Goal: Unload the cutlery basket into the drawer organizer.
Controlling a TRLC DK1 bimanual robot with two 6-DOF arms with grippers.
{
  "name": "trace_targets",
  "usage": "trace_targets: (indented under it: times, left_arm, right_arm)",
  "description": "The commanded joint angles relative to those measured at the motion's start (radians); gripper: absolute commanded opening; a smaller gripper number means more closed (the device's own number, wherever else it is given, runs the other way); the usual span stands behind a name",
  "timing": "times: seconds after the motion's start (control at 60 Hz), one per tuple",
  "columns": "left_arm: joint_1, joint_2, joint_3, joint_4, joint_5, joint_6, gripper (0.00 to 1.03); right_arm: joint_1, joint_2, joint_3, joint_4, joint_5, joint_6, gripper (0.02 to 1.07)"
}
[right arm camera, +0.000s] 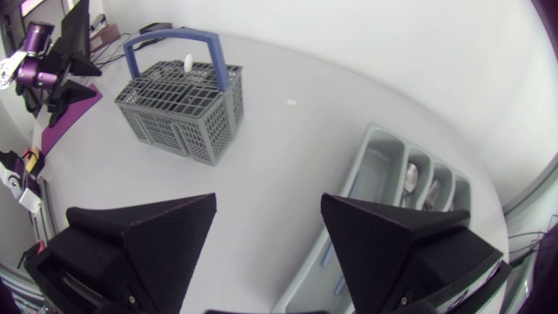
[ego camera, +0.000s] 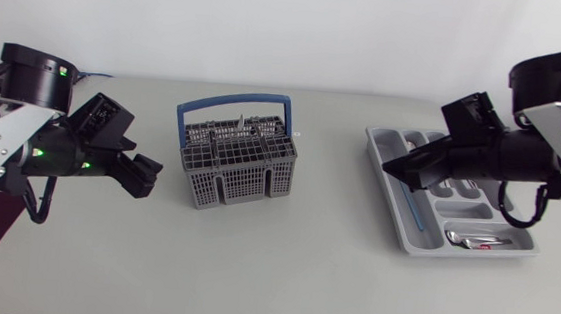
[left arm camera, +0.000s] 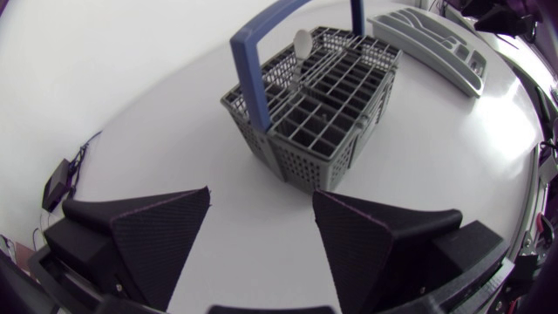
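The left pincer [ego camera: 144, 177] stands wide open with nothing between its fingers, and so does the right pincer [ego camera: 393, 169]. In the left wrist view the left pincer [left arm camera: 261, 196] has only bare tabletop [left arm camera: 131, 96] in its gap, and the basket [left arm camera: 323, 113] sits ahead of it, apart, with one corner turned toward it.

From above, the left pincer points at the basket [ego camera: 235, 163] from just off its left end. The basket is a grey plastic grid of small compartments. Its long axis runs roughly side to side across the tabletop, and a blue handle [ego camera: 235, 103] arches over it along that axis. It stands upright about midway across the tabletop, nearer the far edge. A white spoon-like piece [left arm camera: 302, 42] stands up in it by the handle.

The right pincer hangs over the left part of the organizer [ego camera: 424, 247], pointing toward the basket, which is well apart from it. In the right wrist view the right pincer [right arm camera: 268, 201] has the organizer [right arm camera: 370, 144] under and beside one finger, and the basket [right arm camera: 183, 109] lies far ahead.

The organizer is a grey tray near the right edge, slightly skewed, with its long compartments running from far to near. A blue-handled piece [ego camera: 415, 206] lies in its long left compartment, and silver cutlery [ego camera: 475, 238] lies in the near right one.
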Motion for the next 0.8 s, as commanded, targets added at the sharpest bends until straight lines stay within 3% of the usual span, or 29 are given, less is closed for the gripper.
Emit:
trace_targets:
  times: [0.0,0.2,0.317,0.433,0.517,0.55,0.633,0.783]
  left_arm:
    - [0.048,0.105,0.034,0.029,0.017,0.020,0.98]
    - [0.142,0.318,0.182,0.056,0.090,0.005,0.98]
    - [0.160,0.429,0.290,0.066,0.120,-0.029,0.98]
    - [0.163,0.545,0.400,0.075,0.132,-0.058,0.90]
    - [0.160,0.627,0.480,0.075,0.138,-0.072,0.81]
    - [0.162,0.671,0.532,0.073,0.138,-0.087,0.74]
    - [0.168,0.783,0.676,0.049,0.150,-0.125,0.51]
    - [0.183,0.930,0.870,-0.030,0.173,-0.170,0.27]
  right_arm:
    - [0.050,0.084,0.057,0.017,-0.021,0.050,0.88]
    - [0.125,0.253,0.163,0.058,-0.047,0.089,0.74]
    - [0.148,0.337,0.209,0.075,-0.077,0.104,0.59]
    - [0.178,0.391,0.230,0.092,-0.087,0.112,0.37]
    - [0.196,0.420,0.243,0.096,-0.088,0.113,0.23]
    - [0.207,0.445,0.255,0.096,-0.088,0.113,0.12]
    - [0.224,0.480,0.273,0.096,-0.100,0.112,0.10]
    - [0.256,0.523,0.301,0.096,-0.105,0.102,0.08]
